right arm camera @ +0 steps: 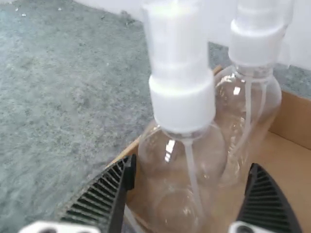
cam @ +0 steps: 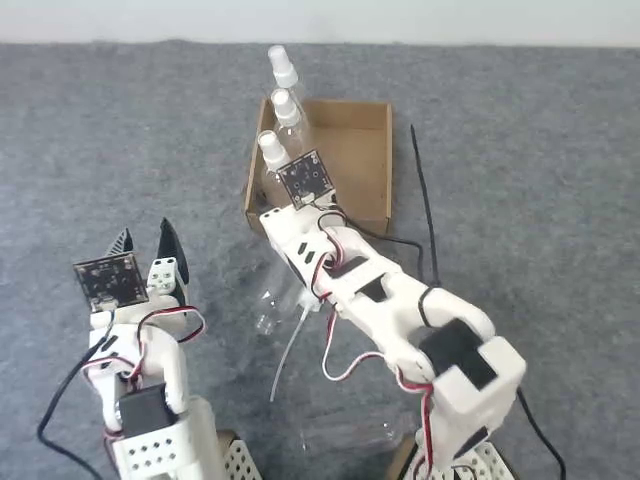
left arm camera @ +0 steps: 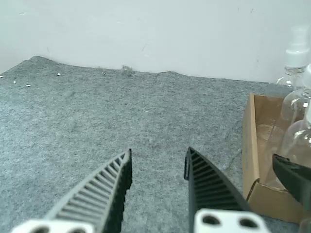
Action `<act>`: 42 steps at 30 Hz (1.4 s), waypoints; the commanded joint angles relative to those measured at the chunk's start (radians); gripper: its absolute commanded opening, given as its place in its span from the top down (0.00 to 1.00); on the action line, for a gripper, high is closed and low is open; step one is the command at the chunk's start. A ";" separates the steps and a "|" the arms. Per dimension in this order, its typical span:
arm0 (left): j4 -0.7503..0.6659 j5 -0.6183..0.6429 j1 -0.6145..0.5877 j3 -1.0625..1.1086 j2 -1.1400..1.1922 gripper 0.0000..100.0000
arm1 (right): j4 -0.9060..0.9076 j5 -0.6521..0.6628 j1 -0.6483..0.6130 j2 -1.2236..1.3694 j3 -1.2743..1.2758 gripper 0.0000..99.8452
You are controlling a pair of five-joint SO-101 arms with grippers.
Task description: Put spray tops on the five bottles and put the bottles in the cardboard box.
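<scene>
The cardboard box (cam: 350,160) stands open at the middle back. Three clear bottles with white spray tops stand upright along its left wall: a far one (cam: 283,66), a middle one (cam: 288,108) and a near one (cam: 271,152). My right gripper (right arm camera: 192,167) is open, its jaws on either side of the near bottle (right arm camera: 181,102) with a small gap each side. The middle bottle (right arm camera: 252,73) stands just behind. A clear bottle (cam: 272,300) lies on the carpet in front of the box beside a thin white tube (cam: 288,350). My left gripper (cam: 145,236) (left arm camera: 159,160) is open and holds nothing.
Another clear bottle (cam: 345,428) lies near the right arm's base. A black cable (cam: 425,200) sticks up from the right arm, right of the box. In the left wrist view the box (left arm camera: 252,145) sits off to one side, with open grey carpet (left arm camera: 121,111) ahead.
</scene>
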 commanded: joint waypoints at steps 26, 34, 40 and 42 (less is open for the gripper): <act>-0.034 -0.006 -0.008 -0.010 -0.017 0.83 | 0.605 -0.017 -0.001 -0.657 0.109 0.70; -0.034 -0.006 -0.009 -0.012 -0.017 0.83 | 0.812 -0.044 -0.005 -0.769 0.086 0.70; -0.054 -0.002 -0.046 -0.008 -0.017 0.83 | 1.190 -0.043 -0.010 -0.831 -0.054 0.70; -0.061 -0.002 -0.046 -0.007 -0.017 0.83 | 1.319 -0.043 -0.031 -0.849 -0.103 0.70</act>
